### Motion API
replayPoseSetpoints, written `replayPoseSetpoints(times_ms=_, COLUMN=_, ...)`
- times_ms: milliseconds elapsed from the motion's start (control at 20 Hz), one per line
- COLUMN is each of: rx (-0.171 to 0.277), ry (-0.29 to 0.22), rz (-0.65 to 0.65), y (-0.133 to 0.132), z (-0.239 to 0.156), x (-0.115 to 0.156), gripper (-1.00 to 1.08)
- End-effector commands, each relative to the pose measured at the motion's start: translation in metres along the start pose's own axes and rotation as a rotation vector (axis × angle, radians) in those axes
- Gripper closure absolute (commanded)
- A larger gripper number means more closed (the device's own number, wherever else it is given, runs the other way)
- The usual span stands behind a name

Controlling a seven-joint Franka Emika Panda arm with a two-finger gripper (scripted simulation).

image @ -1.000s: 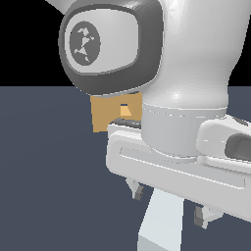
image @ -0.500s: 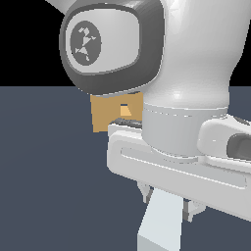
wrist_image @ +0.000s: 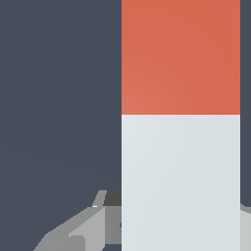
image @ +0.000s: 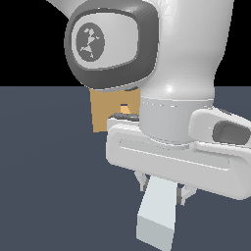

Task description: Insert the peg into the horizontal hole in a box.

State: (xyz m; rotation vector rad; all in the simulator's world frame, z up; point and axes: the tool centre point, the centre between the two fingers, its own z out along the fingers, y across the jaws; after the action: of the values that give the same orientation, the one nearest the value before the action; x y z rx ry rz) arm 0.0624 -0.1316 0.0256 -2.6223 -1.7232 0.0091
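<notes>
The peg (image: 158, 211) is a pale grey-white bar held low over the dark floor, its near end toward the camera. In the wrist view the peg's white part (wrist_image: 180, 181) and its orange-red end (wrist_image: 180, 56) fill much of the picture. My gripper (image: 163, 188) points down over the peg, with its fingers (image: 142, 180) pressed against the peg's two sides. The tan box (image: 105, 116) stands behind the arm, mostly hidden. Its hole (image: 124, 109) shows as a lighter orange patch just above my hand.
My large white arm and hand (image: 176, 147) fill the middle and the exterior view's right, hiding much of the box. The dark grey-blue floor (image: 49, 186) stretches around the peg. The background above is black.
The fingers have closed inward from wide apart to touching the peg's sides. The peg has risen slightly with my hand; the box has stayed in place.
</notes>
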Motion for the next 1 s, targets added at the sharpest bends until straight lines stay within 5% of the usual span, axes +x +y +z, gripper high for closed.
replayPoseSetpoints(times_ms=0, rx=-0.006, ry=0.002, rz=-0.047, y=-0.006, z=-0.009, x=0.017, gripper=1.08)
replayPoseSetpoints(times_ms=550, rx=-0.007, ry=0.000, rz=-0.351, y=-0.073, z=-0.050, x=0.107, gripper=1.08)
replayPoseSetpoints(times_ms=950, rx=-0.007, ry=0.000, rz=-0.466, y=-0.106, z=-0.066, x=0.135, gripper=1.08)
